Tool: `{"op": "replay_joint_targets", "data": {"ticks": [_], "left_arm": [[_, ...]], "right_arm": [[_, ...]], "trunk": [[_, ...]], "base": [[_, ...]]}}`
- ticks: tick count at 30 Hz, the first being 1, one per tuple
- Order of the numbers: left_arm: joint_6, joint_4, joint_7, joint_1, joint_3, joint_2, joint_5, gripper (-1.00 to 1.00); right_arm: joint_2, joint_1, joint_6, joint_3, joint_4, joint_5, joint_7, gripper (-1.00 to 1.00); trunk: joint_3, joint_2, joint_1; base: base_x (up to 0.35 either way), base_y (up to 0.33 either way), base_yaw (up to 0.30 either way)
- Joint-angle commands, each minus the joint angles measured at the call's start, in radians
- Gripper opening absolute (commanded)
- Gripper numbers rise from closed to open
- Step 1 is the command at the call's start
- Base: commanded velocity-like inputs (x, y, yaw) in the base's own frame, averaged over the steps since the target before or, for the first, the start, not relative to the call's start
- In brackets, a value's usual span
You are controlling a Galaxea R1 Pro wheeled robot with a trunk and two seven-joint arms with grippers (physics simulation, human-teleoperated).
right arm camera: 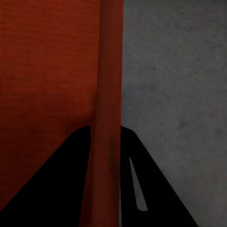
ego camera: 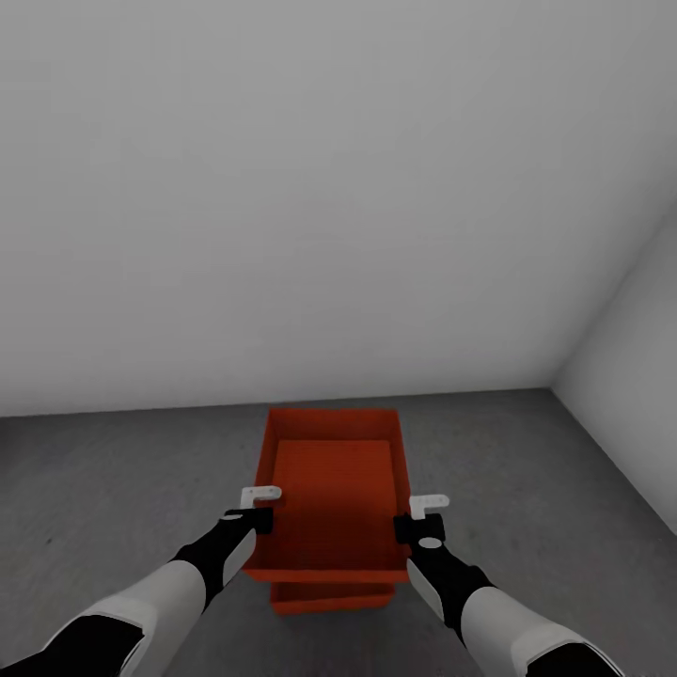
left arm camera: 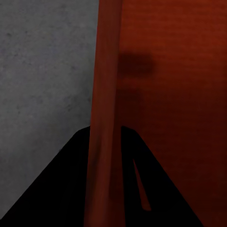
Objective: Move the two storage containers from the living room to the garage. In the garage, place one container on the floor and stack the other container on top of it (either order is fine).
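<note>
In the head view a red-orange storage container (ego camera: 331, 489) is held level between my arms over the dark grey garage floor (ego camera: 113, 489). My left gripper (ego camera: 259, 508) is shut on its left wall and my right gripper (ego camera: 420, 515) on its right wall. Directly beneath it, the near end of the second storage container (ego camera: 331, 596) pokes out; whether the two touch I cannot tell. The left wrist view has the thin red wall (left arm camera: 106, 118) running between the dark fingers (left arm camera: 61, 189). In the right wrist view the opposite wall (right arm camera: 111, 94) sits pinched the same way, with concrete (right arm camera: 175, 94) beside it.
A light grey wall (ego camera: 310, 188) rises just beyond the containers. A second wall (ego camera: 630, 348) meets it at a corner on the right. Bare concrete lies to both sides of the stack.
</note>
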Motion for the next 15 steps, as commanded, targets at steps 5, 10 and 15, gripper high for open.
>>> {"op": "replay_joint_targets", "data": {"ticks": [5, 10, 15], "left_arm": [[-0.079, -0.005, 0.011, 0.000, 0.018, 0.027, -0.016, -1.00], [-0.079, -0.005, 0.011, 0.000, 0.018, 0.027, -0.015, -1.00], [-0.079, -0.005, 0.011, 0.000, 0.018, 0.027, -0.015, -1.00]], "right_arm": [[-0.003, -0.001, -0.006, -0.027, 0.004, -0.020, -0.040, -1.00], [-0.003, -0.001, -0.006, -0.027, 0.004, -0.020, -0.040, -1.00], [-0.003, -0.001, -0.006, -0.027, 0.004, -0.020, -0.040, -1.00]], "trunk": [[-0.009, -0.001, 0.000], [-0.017, -0.001, 0.000], [-0.025, -0.001, 0.000]], "base": [[0.000, 0.000, 0.000], [0.000, 0.000, 0.000], [0.000, 0.000, 0.000]]}}
